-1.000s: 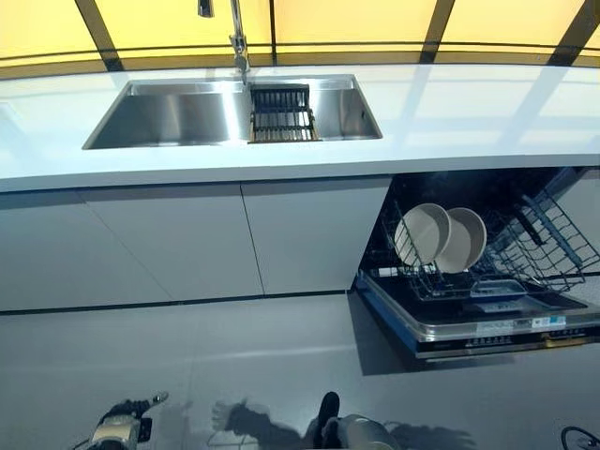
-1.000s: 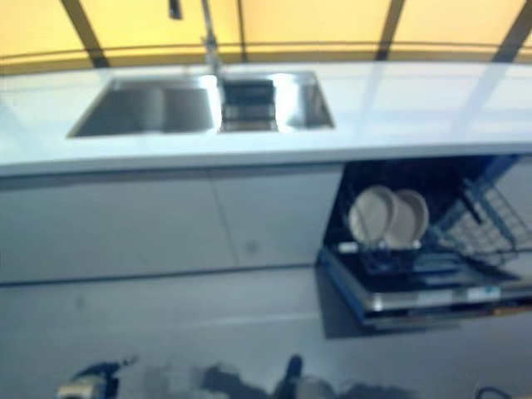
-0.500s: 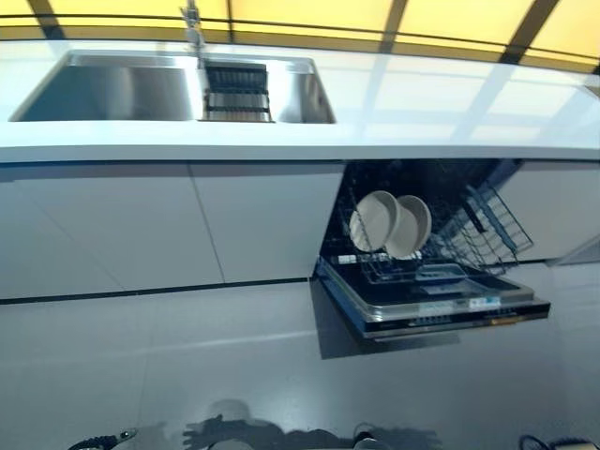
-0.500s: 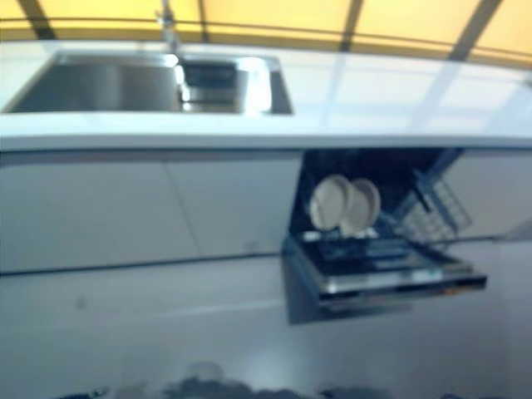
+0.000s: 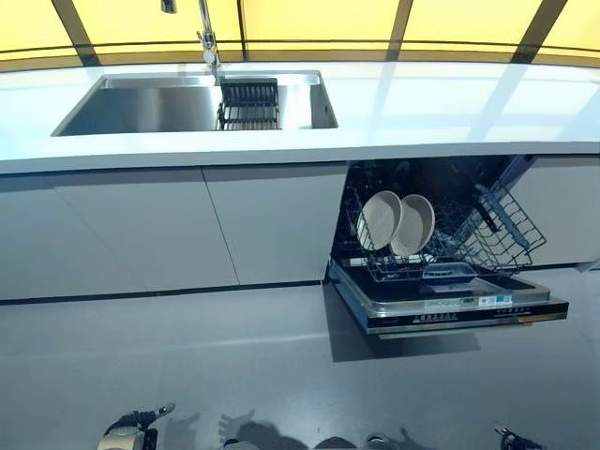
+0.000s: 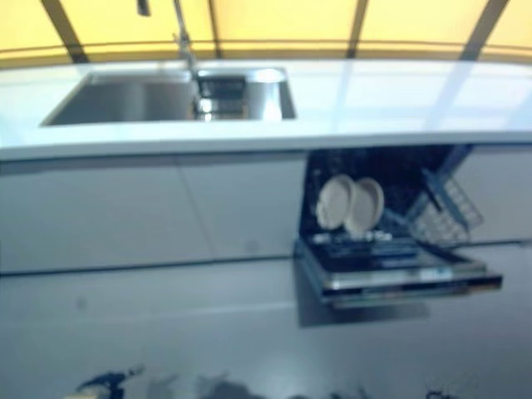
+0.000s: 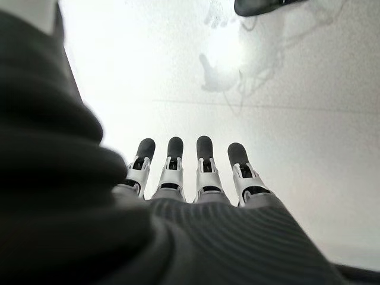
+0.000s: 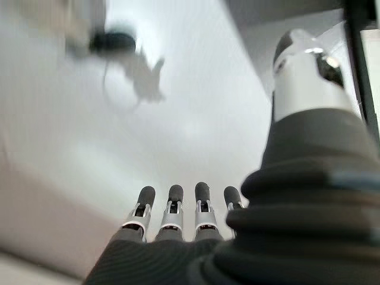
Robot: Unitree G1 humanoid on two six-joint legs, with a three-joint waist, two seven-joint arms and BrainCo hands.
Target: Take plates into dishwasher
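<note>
Left hand point(image 7: 205, 178) first: fingers out straight and loose, holding nothing, just pale floor point(image 5: 234, 356) past the tips. Same deal for right hand point(image 8: 172, 217), fingers relaxed, nothing in the grip. Both hanging low and well short of any of the kitchen stuff.

As for what changed: the head camera and both hands. Whole view swung sideways and back over the last second, so the apparent sliding of the dishwasher is no real move. Left hand dropped almost out of the bottom edge half a second ago, now poking back in. Nothing carried either way.

Further out, ahead and to the right of the left hand, roughly straight ahead of the right: open dishwasher door point(image 5: 450, 309) folded down, lower rack point(image 5: 412, 272) pulled out over it, two cream plates point(image 5: 382, 219) standing on edge side by side in the rack, touching or near enough. Same two as a second ago, same slots. Tilted wire basket point(image 5: 497, 230) just right of them.

Farther still, past the white cabinet fronts point(image 5: 272, 220): countertop point(image 5: 450, 103), steel sink point(image 5: 141, 108) up ahead of the left hand, with a dark drain rack point(image 5: 248, 103) and the faucet point(image 5: 208, 42) behind it.

Meaning for the task, best guess: between loads, or possibly done. No plate spotted on the counter or in the sink.

Hard to tell: dishwasher interior behind the plates too dark to read, faucet top cut off, thumbs not showing clearly in either wrist view, and no way of knowing about more plates outside the view.
</note>
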